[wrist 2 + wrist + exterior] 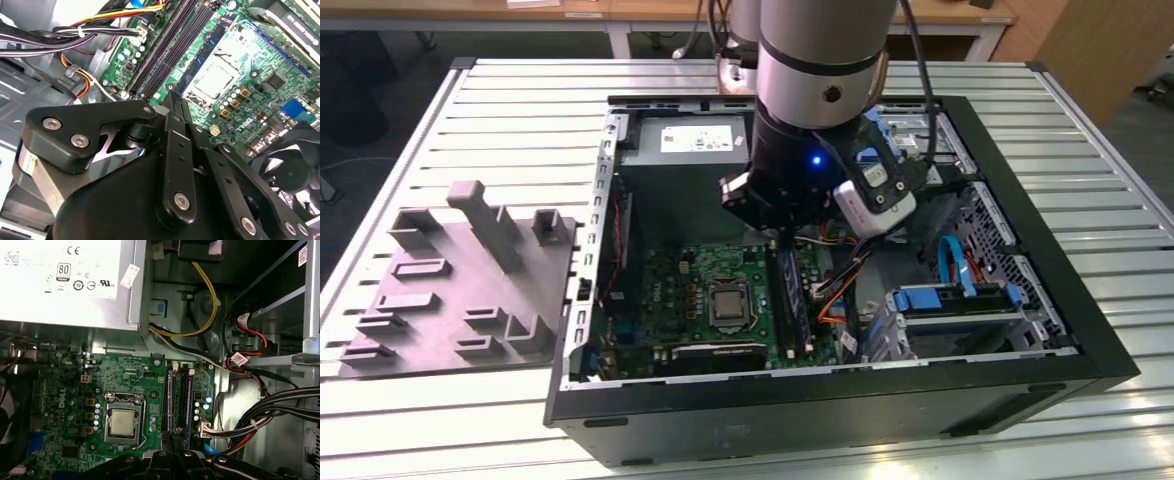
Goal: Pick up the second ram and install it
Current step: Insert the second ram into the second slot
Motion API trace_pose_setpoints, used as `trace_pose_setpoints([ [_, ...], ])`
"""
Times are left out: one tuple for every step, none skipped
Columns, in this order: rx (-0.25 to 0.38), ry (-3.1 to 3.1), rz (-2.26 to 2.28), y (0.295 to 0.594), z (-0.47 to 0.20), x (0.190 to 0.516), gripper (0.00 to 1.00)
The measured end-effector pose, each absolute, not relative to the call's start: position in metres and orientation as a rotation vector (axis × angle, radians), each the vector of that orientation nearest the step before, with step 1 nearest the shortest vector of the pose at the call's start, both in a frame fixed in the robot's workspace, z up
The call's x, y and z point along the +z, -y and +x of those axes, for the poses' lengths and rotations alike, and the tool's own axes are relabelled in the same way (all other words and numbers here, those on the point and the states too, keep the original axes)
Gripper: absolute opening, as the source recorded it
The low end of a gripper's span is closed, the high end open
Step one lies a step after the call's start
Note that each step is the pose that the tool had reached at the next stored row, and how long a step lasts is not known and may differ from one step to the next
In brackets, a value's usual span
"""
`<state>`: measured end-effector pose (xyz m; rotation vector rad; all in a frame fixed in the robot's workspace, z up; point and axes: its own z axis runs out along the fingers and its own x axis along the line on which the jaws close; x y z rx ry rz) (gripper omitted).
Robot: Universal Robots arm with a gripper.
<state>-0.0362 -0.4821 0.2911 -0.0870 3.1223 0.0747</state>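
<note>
**Hovering over the memory rails with the fingers pinched narrow**

The robot arm's black gripper (172,97) is down inside the open black tower computer case (854,400), which lies on its side on the slatted metal surface (720,75). It hangs over the green motherboard (125,375). Its fingers (175,140) are drawn close together, near touching. I cannot tell whether anything is pinched between them.

A thin bluish-green circuit-board strip (210,47) stands on edge over the long black slot rails (162,52), on the side away from the square silver processor socket (121,421). Its near end is at the fingertips. I take this strip to be the second ram, though I cannot rule out that it is another module.

If that reading holds, the pick-up is done. What remains is to have the strip pressed fully home in its slot, and I cannot tell how far along that is. The grey moulded plastic tray (467,290) sits on the surface beside the case, on the exterior view's left, well apart from the gripper.

As for writing, a large white printed label (65,270) with certification marks covers the silver power supply box. A small white sticker (131,275) sits at its corner. White tags (239,360) wrap the red and black wires, and white lettering runs along the board beside the socket.
</note>
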Motion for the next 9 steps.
trace_pose_setpoints([
  [0.075,-3.122,-0.085,0.4822,-0.0362,0.2898,0.11],
  [0.075,-3.122,-0.084,0.4822,-0.0362,0.2888,0.11],
  [0.075,-3.122,-0.082,0.4823,-0.0362,0.288,0.11],
  [0.076,-3.122,-0.081,0.4823,-0.0362,0.2878,0.11],
  [0.077,-3.122,-0.08,0.4823,-0.0362,0.2876,0.11],
  [0.079,-3.122,-0.08,0.4823,-0.0363,0.2873,0.11],
  [0.08,-3.122,-0.08,0.4823,-0.0362,0.287,0.11],
  [0.082,-3.122,-0.08,0.4823,-0.0362,0.2867,0.11],
  [0.083,-3.122,-0.08,0.4823,-0.0362,0.2865,0.11],
])
